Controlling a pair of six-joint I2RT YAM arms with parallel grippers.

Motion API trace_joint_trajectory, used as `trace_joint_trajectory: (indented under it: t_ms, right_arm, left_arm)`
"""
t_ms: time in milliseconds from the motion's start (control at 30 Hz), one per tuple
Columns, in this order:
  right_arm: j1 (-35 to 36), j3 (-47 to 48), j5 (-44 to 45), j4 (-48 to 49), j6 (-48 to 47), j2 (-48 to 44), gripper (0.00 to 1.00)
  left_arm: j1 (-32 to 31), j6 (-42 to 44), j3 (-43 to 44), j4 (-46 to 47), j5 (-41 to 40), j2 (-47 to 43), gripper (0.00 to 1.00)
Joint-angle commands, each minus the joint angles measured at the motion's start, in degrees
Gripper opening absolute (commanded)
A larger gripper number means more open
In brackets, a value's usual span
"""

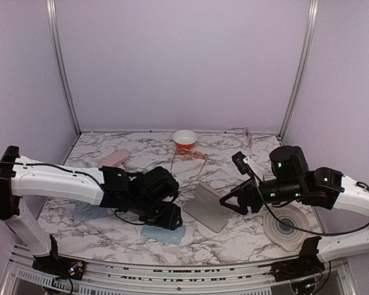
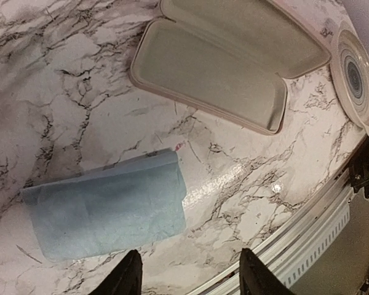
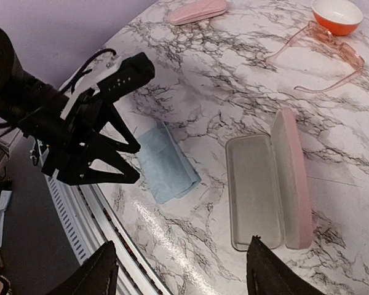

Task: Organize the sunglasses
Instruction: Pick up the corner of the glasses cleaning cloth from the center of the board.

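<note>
Overhead first: the open case [image 1: 208, 209] is lying flat on the marble table [image 1: 234, 249], so we're taking our bearings from it. The left gripper [image 1: 170, 216] is hovering just left of the case, above a folded blue cloth [image 1: 163, 233]. The right gripper [image 1: 229, 201] is hanging at the case's right edge. The tinted sunglasses [image 1: 188, 158] are sitting well behind the case with their arms unfolded, and an orange bowl [image 1: 184, 138] is sitting further behind again. Far behind the case and to its right, a pale pair [image 1: 238, 131] is lying by the back wall (thin and faint, hard to read in detail). A closed pink case [image 1: 115, 158] is lying behind and left of the open one, and a ribbed disc [image 1: 286, 226] is resting off to its right.

Left wrist view now: the fingers [image 2: 128, 278] are standing apart with nothing between them, so the gripper is released and gripping nothing. The cloth [image 2: 107, 212] is lying near the open case [image 2: 215, 74] but apart from it.

Over to the right wrist: its fingers [image 3: 101, 270] are spreading wide around bare marble, grasping nothing, just at the case's near end. The tinted sunglasses [image 3: 323, 49] are lying on the table beyond the case's far end, well apart from it.
</note>
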Motion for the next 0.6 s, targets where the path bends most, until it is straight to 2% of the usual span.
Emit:
trace_joint_trajectory:
  t_ms: [0,133,267,567]
  right_arm:
    - [5.2,0.47,0.57,4.42,1.18,1.65,0.68]
    - [10.39,2.01,5.09,3.99,0.02,6.26,0.66]
    - [15.08,5.43,8.73,2.72,-2.05,12.65,0.66]
    - [19.42,14.05,9.46,0.9,-7.22,27.5,0.62]
  left_arm:
    - [0.34,3.6,-4.82,-3.97,-7.04,-8.52,0.54]
    - [0.44,5.53,-11.61,-4.06,-9.91,-15.75,0.53]
    - [0.59,3.92,-18.65,-4.52,-12.69,-22.72,0.52]
    - [1.96,0.53,-30.23,-4.18,-14.28,-31.1,0.52]
